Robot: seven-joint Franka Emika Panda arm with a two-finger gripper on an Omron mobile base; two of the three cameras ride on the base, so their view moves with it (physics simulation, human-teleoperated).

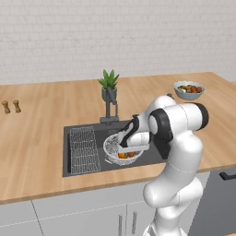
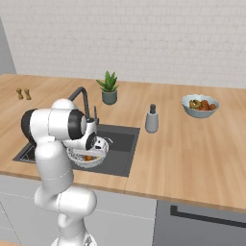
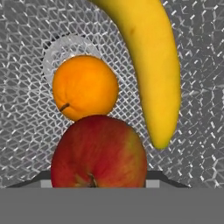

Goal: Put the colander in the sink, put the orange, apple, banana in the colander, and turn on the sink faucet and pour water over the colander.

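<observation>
1. The colander (image 1: 120, 148) sat in the sink (image 1: 80, 131), right of the flat wire rack (image 1: 84, 150); the gripper (image 1: 123, 144) hung low over its bowl.
2. In the hand view the apple (image 3: 99, 152) lay nearest, between the finger tips, stem end facing the camera; whether the jaws clamped it or stood apart, I could not tell.
3. The orange (image 3: 85, 86) touched the apple's far side.
4. The banana (image 3: 153, 65) lay beside both; its long axis ran up the view, curving, its near tip pointing down beside the apple.
5. The sink faucet (image 2: 84, 100) stood behind the sink.
</observation>
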